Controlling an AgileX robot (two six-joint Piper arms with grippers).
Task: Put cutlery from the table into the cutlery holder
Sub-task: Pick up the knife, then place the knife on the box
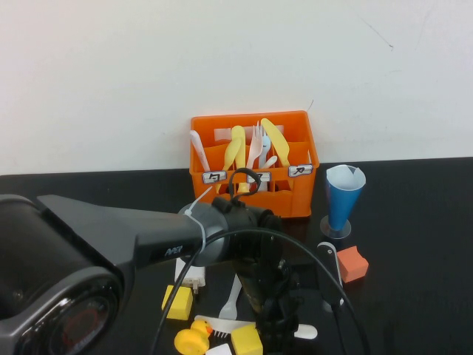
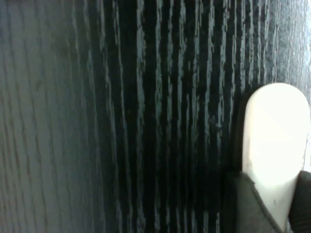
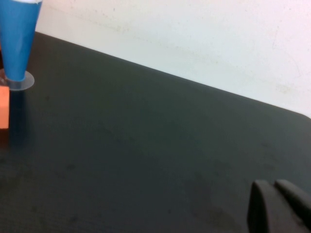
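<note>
The orange cutlery holder (image 1: 295,203) stands at the back of the black table (image 1: 414,222), with yellow and white cutlery (image 1: 259,144) upright in its compartments. A white utensil (image 1: 307,332) lies flat near the front edge, and a white fork (image 1: 231,296) lies just behind it. My left gripper (image 1: 277,329) points straight down onto that flat utensil. In the left wrist view its dark fingers (image 2: 241,204) sit on both sides of the rounded white handle (image 2: 276,141), which rests on the tabletop. My right gripper (image 3: 273,184) hovers well above bare table, shut and holding nothing.
A blue cone cup (image 1: 344,194) and an orange cube (image 1: 352,264) sit right of the left arm. Yellow cubes (image 1: 177,302) (image 1: 246,341) and a yellow duck (image 1: 192,342) crowd the front edge beside the utensils. The left arm's cable (image 1: 347,303) loops over the table.
</note>
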